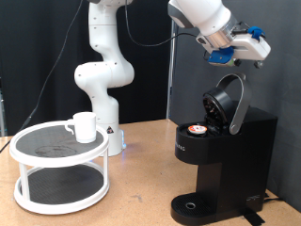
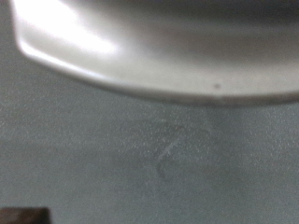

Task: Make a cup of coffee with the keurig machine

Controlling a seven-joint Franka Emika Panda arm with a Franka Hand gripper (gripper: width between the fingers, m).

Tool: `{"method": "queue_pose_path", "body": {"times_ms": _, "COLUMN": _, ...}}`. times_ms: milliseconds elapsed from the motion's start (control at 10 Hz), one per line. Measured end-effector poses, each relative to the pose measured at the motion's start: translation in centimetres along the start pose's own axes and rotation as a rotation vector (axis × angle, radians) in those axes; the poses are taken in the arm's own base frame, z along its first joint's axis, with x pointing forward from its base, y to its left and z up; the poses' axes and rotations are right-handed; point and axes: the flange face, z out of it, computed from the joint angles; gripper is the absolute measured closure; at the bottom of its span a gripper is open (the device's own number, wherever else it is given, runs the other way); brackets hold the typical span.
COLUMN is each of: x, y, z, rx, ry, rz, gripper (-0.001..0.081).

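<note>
Surface: we note a wooden counter (image 1: pixel 141 193) against a dark curtain | keurig machine (image 1: pixel 221 165) at right, lid raised, pod (image 1: pixel 196 131) seated | cup (image 1: pixel 84 126) on white two-tier stand (image 1: pixel 58 169) at left | jaws: gripper (image 1: pixel 246 64) above the lid, touching nothing; it is mostly open | arm reaches in from upper centre; wrist view blurred.

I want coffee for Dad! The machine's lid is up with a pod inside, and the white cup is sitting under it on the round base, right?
Not quite. The lid of the machine is up with a pod inside, but the cup sits on the white rack at the exterior view's left. The exterior view shows it.
</note>
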Motion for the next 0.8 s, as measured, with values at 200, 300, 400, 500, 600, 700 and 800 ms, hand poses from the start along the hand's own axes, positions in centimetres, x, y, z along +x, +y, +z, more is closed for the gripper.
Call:
{"method": "queue_pose_path", "body": {"times_ms": 200, "x": 0.0, "y": 0.2, "z": 0.4, "rx": 0.005, "ry": 0.019, "rz": 0.003, "gripper": 0.0319}}
{"method": "queue_pose_path", "body": {"times_ms": 300, "x": 0.0, "y": 0.2, "z": 0.6, "rx": 0.007, "ry": 0.028, "rz": 0.005, "gripper": 0.0504}}
{"method": "queue_pose_path", "body": {"times_ms": 400, "x": 0.1, "y": 0.1, "z": 0.8, "rx": 0.013, "ry": 0.039, "rz": 0.005, "gripper": 0.0638}}
{"method": "queue_pose_path", "body": {"times_ms": 500, "x": 0.2, "y": 0.0, "z": 1.1, "rx": 0.023, "ry": 0.052, "rz": 0.009, "gripper": 0.0638}}
{"method": "queue_pose_path", "body": {"times_ms": 600, "x": 0.3, "y": -0.2, "z": 1.5, "rx": 0.029, "ry": 0.057, "rz": 0.012, "gripper": 0.0768}}
{"method": "queue_pose_path", "body": {"times_ms": 700, "x": 0.3, "y": -0.5, "z": 1.8, "rx": 0.031, "ry": 0.059, "rz": 0.015, "gripper": 0.0794}}
{"method": "queue_pose_path", "body": {"times_ms": 800, "x": 0.4, "y": -0.7, "z": 1.9, "rx": 0.035, "ry": 0.058, "rz": 0.017, "gripper": 0.0794}}
